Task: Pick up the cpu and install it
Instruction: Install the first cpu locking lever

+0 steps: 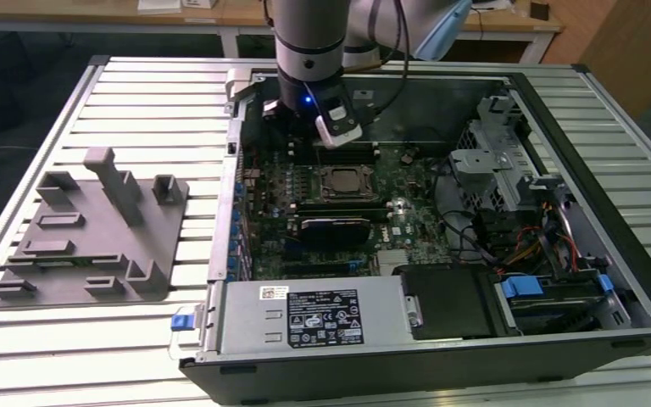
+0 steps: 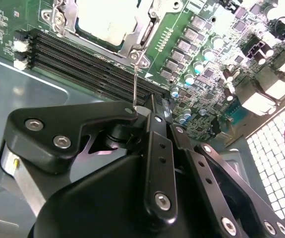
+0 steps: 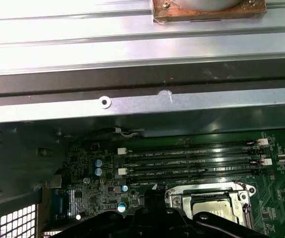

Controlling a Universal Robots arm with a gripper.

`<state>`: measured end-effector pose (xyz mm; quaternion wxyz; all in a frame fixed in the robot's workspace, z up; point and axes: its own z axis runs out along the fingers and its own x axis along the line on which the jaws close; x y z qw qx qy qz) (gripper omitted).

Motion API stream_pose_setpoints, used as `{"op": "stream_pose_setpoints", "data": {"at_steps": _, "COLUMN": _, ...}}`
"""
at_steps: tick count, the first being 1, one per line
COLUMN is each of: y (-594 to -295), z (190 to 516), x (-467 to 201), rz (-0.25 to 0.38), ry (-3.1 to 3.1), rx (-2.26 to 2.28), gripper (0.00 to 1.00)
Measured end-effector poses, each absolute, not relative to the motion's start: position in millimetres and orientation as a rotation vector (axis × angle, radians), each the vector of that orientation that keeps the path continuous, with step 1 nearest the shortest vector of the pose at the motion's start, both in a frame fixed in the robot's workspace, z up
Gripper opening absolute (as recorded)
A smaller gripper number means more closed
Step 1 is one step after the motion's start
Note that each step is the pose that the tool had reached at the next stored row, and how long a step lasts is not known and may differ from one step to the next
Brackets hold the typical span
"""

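Cpu (image 1: 342,180), a small flat square chip with a silvery metal top, sits in the socket at the middle of the motherboard, ringed by the socket's shiny metal frame (image 2: 147,29); both wrist views show its pale top inside that frame (image 2: 102,20) (image 3: 209,203). A slatted aluminium table (image 1: 65,110) carries everything. On it lies a large black tower computer case (image 1: 597,127) with its side open, taking up the exterior view's right and centre. Well apart from it, on the exterior view's left, rests a grey moulded plastic fixture (image 1: 88,229) with upright pegs. Inside the case, the green motherboard (image 1: 416,212) covers the floor, and a silver power supply box (image 1: 303,309) with a white label lies along the near edge. The grey and silver robot arm (image 1: 308,42) comes down from the far side. A black rectangular heatsink block (image 1: 331,229) sits just near of the socket, and a row of long dark memory slots (image 3: 192,161) lies just on its far side. The black gripper (image 2: 149,105) hangs low over those slots, its fingers drawn together with no gap between the tips. A thin metal socket lever (image 2: 134,79) reaches from the frame to the fingertips; it is not pinched there.
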<state>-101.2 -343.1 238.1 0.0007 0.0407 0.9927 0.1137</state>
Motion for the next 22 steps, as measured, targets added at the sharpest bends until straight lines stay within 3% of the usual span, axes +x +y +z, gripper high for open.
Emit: {"op": "stream_pose_setpoints", "data": {"at_steps": 22, "y": -343.1, "z": 236.8, "x": -78.3, "rz": 0.357, "ry": 3.114, "rx": 0.131, "gripper": 0.11}}
